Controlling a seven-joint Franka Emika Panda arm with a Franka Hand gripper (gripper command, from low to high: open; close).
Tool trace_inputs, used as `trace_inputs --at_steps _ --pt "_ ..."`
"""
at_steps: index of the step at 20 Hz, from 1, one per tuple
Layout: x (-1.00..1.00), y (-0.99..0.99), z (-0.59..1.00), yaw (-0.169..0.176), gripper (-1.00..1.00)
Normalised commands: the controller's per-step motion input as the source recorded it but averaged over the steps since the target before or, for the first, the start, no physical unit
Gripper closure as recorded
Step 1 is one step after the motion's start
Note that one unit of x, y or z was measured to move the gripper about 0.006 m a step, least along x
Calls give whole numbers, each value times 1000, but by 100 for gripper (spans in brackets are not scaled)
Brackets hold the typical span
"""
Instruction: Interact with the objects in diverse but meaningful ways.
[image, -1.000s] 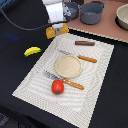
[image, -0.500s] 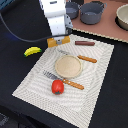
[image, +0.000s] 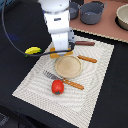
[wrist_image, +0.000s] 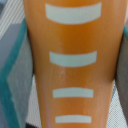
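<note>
My gripper (image: 56, 51) is above the placemat (image: 95, 85), holding the golden-yellow bread loaf (image: 54, 54), which peeks out beneath it. In the wrist view the ridged loaf (wrist_image: 70, 60) fills the frame, and a finger (wrist_image: 9, 75) presses against each of its sides. A yellow banana (image: 33, 50) lies just off the mat on the exterior view's left. The red tomato (image: 58, 86) sits near the mat's front. The brown sausage stick (image: 85, 43) lies behind the arm.
A round tan plate (image: 68, 66) lies mid-mat, with an orange-handled knife (image: 87, 59) and a fork (image: 70, 82) beside it. Two grey pots (image: 92, 12) (image: 73, 9) and a bowl (image: 122, 17) stand on the brown surface at the back.
The arm has come forward and down from the back of the table, carrying the bread loaf. The other toys have not moved.
</note>
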Motion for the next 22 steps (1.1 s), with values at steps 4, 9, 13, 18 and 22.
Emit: trace_inputs --at_steps 4,9,13,18,22 --pt "951 -231 231 0 100" --pt "938 -158 134 0 100" --pt "713 -19 -5 0 100" --pt "402 -5 11 3 -100" --pt "318 29 793 7 -100"
